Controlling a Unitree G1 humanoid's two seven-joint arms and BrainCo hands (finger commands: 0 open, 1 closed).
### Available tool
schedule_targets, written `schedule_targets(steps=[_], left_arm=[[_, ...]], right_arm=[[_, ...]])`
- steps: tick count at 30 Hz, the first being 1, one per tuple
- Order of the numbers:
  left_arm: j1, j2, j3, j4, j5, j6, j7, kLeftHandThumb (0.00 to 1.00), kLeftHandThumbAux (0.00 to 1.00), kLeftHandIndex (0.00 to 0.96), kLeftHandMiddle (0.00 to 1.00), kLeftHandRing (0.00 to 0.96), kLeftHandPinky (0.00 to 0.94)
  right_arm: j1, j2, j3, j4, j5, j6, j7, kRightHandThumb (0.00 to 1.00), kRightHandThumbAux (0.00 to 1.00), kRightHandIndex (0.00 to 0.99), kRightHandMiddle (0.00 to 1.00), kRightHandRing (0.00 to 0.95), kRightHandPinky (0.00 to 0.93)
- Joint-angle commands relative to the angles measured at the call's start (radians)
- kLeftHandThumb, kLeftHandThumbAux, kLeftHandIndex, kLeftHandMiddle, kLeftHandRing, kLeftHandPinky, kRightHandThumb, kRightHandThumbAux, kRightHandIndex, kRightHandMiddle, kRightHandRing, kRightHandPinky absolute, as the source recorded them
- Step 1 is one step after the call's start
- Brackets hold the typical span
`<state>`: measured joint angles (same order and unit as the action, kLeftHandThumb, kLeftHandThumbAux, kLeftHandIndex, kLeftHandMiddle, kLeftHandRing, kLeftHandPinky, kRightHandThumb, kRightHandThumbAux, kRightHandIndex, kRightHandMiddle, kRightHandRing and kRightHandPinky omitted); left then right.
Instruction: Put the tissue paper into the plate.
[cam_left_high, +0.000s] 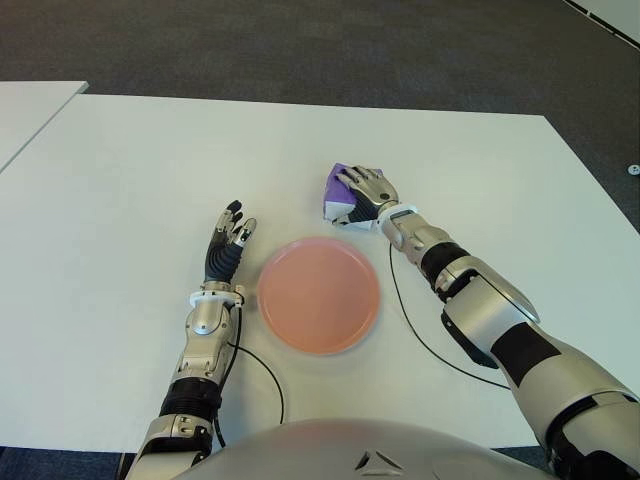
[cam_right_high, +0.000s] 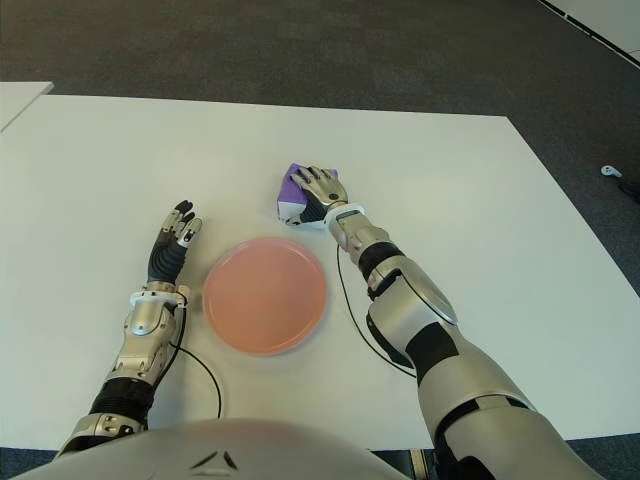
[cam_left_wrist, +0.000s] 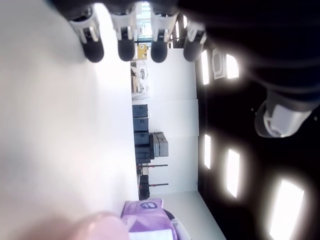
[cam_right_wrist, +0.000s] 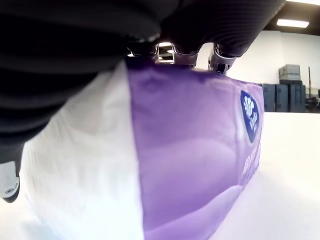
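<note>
One white table (cam_left_high: 120, 180) fills most of what I see from the head camera, with dark carpet (cam_left_high: 300, 40) beyond its far edge. On it, the pink plate (cam_left_high: 319, 294) sits close in front of me, bare inside, between my two forearms.

My right hand (cam_left_high: 362, 196) is reached out past the plate's far right rim and lies over the tissue paper (cam_left_high: 336, 192), a purple and white soft pack standing on the table, apart from the plate. In the right wrist view I see the pack (cam_right_wrist: 190, 160) pressed up against my palm, with the fingertips (cam_right_wrist: 220, 64) over its far top edge and the thumb down its white end. The fingers are open on the pack, so I read that hand as not clamped on it; the pack's underside looks to be on the table, though I cannot tell for sure.

My left hand (cam_left_high: 226, 246) shows just to the left of the plate, fingers straight, close together and pointing away from me, holding nothing. In its own wrist view the four fingertips (cam_left_wrist: 126, 46) hang over bare tabletop, with the purple pack at the bottom edge of the view, off to the side of the hand.
</note>
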<state>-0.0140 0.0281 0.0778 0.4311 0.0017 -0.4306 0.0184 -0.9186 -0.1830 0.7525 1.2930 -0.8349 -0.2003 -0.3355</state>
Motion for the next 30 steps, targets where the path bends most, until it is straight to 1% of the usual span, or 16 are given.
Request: schedule_targets(steps=[1,6,16,23,30], left_arm=[[0.041,-0.010,-0.002,0.028,0.004,0.030,0.010,0.000,0.391,0.000,0.000,0.000,0.000],[0.046,-0.009,-0.003,0.022,0.005,0.025,0.009,0.000,0.389,0.000,0.000,0.000,0.000],[0.056,-0.006,-0.001,0.010,0.005,0.029,0.009,0.000,0.388,0.000,0.000,0.000,0.000],[0.059,-0.002,0.003,0.012,-0.002,0.023,0.001,0.000,0.381,0.000,0.000,0.000,0.000],[0.060,0.003,0.005,0.017,-0.004,0.014,-0.005,0.000,0.383,0.000,0.000,0.000,0.000]], right_arm=[[0.144,0.034,0.060,0.074,-0.051,0.017,0.075,0.132,0.482,0.000,0.000,0.000,0.000],[0.177,0.037,0.077,0.086,-0.059,0.043,0.087,0.132,0.494,0.000,0.000,0.000,0.000],[0.192,0.043,0.088,0.096,-0.058,0.074,0.126,0.125,0.500,0.000,0.000,0.000,0.000],[0.196,0.040,0.078,0.098,-0.046,0.080,0.138,0.108,0.494,0.000,0.000,0.000,0.000],[0.198,0.037,0.057,0.097,-0.027,0.084,0.141,0.113,0.501,0.000,0.000,0.000,0.000]])
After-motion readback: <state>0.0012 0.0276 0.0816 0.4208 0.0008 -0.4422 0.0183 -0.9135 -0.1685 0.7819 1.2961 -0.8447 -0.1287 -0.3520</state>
